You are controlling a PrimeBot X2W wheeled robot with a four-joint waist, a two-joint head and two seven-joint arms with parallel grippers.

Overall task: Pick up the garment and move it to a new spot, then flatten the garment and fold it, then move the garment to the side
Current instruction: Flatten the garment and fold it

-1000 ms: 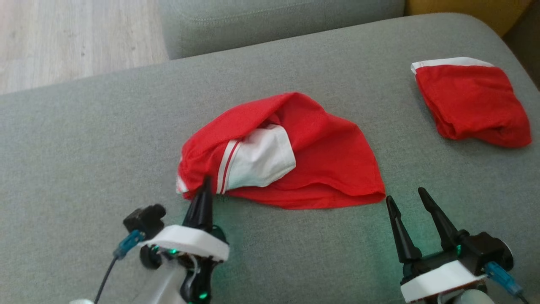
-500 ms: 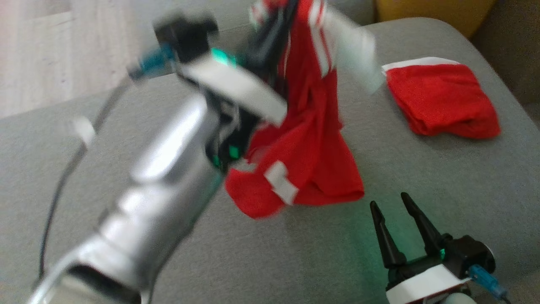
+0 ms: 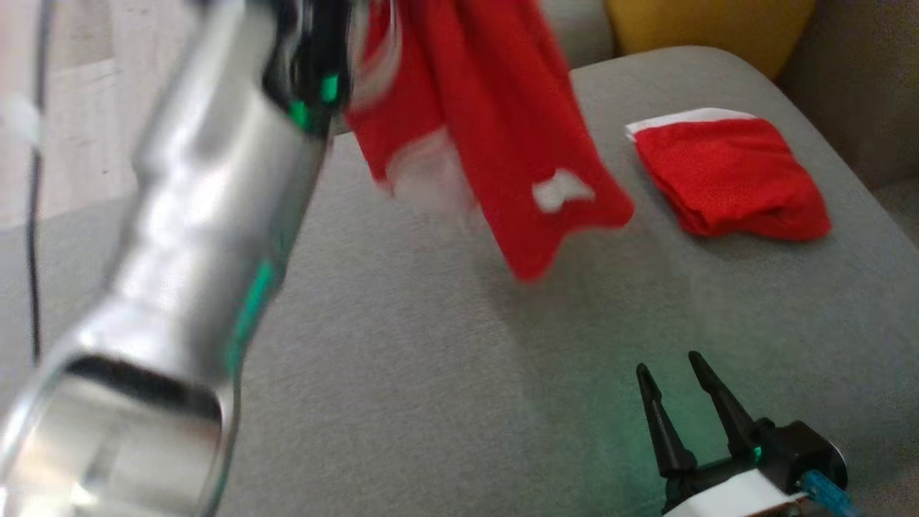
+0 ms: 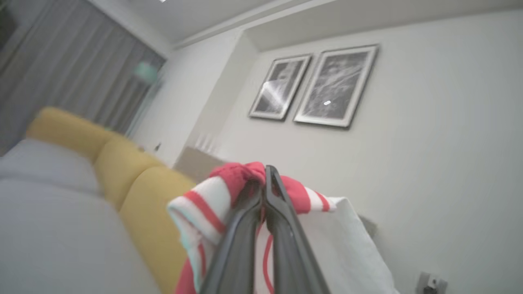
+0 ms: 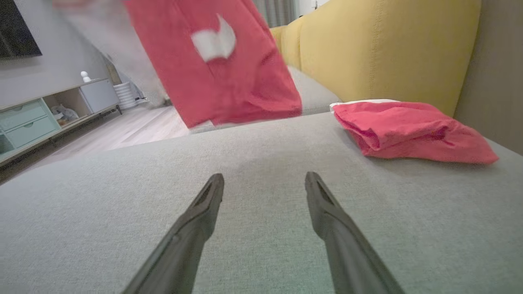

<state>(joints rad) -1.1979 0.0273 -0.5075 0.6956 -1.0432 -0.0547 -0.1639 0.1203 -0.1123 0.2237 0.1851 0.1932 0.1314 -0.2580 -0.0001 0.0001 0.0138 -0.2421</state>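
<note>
Currently the garment [image 3: 495, 129] is held pinched in the left gripper [image 4: 263, 183], hung lengthwise clear of the sofa cushion [image 3: 431, 359], ahead-left of the wide-spread, empty right gripper [image 3: 666, 365].

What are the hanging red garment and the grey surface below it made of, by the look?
The red garment looks like thin, matte knit cloth, perhaps cotton jersey: it hangs limp in soft folds from the left gripper. The grey cushion looks like matte woven upholstery, with a fine flecked weave; its fibre is unclear.
</note>
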